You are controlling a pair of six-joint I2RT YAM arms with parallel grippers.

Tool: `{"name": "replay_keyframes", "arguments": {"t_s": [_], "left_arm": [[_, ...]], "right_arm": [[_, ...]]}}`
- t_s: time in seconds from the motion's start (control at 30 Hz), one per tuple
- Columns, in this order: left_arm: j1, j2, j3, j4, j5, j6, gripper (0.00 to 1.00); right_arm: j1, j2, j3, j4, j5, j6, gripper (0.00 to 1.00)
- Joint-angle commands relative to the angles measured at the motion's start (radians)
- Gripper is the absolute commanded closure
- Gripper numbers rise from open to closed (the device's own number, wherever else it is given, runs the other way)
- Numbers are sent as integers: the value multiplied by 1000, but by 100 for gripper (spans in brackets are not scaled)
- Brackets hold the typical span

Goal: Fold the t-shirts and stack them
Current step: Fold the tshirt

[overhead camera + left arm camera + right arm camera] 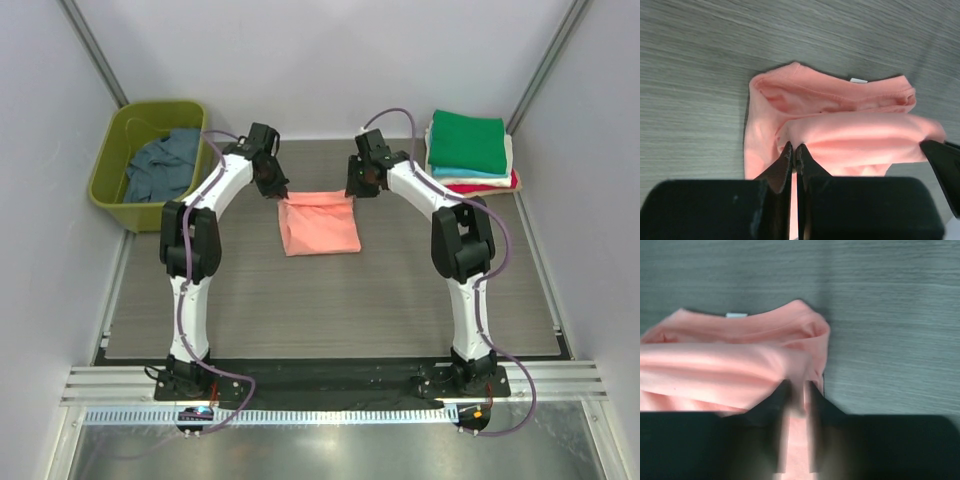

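Honestly, left gripper [794, 148] was pinched tight on one top corner of the salmon-pink shirt [320, 228] at centre frame, right gripper [797, 389] at the other corner, presumably so the fold landed square. Right jaws were blurry, couldn't tell.

The left arm [188, 300] and right arm [468, 310] match: rounded white link shells, bulky black joint housings, and flat black bases at the bottom of the frame. A mauve-grey cable [247, 385] loops out from each base and runs up to the wrist. The left gripper [794, 150] has matte black, wedge-shaped fingers on a blocky black body.
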Motion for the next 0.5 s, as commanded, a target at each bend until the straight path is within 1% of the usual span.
{"name": "replay_keyframes", "arguments": {"t_s": [0.0, 0.03, 0.1, 0.2, 0.27, 0.3, 0.37, 0.4, 0.43, 0.47], "left_arm": [[51, 27, 55, -50, -37, 35, 100], [63, 34, 64, -53, -32, 34, 100], [83, 63, 119, -71, -23, 26, 100], [106, 89, 193, -97, -11, 26, 100], [117, 96, 233, -113, -9, 30, 100], [126, 97, 234, -111, -5, 29, 100], [134, 97, 227, -102, 7, 26, 100], [142, 99, 222, -101, 11, 24, 100], [145, 99, 210, -98, 20, 26, 100], [148, 99, 201, -94, 20, 23, 100]], "right_arm": [[-41, 37, 136, -46, 21, -63, 52], [-43, 43, 155, -48, 20, -66, 41], [-47, 46, 184, -59, 36, -63, 26], [-47, -7, 157, -59, 50, -54, 21], [-47, -55, 83, -19, 25, -44, 21], [-44, -111, 6, 7, -17, -41, 21], [-36, -170, -85, 80, -102, -23, 21], [-24, -201, -156, 152, -199, -11, 21], [-15, -242, -188, 192, -244, 3, 21], [-4, -259, -219, 279, -293, 38, 21]]}}
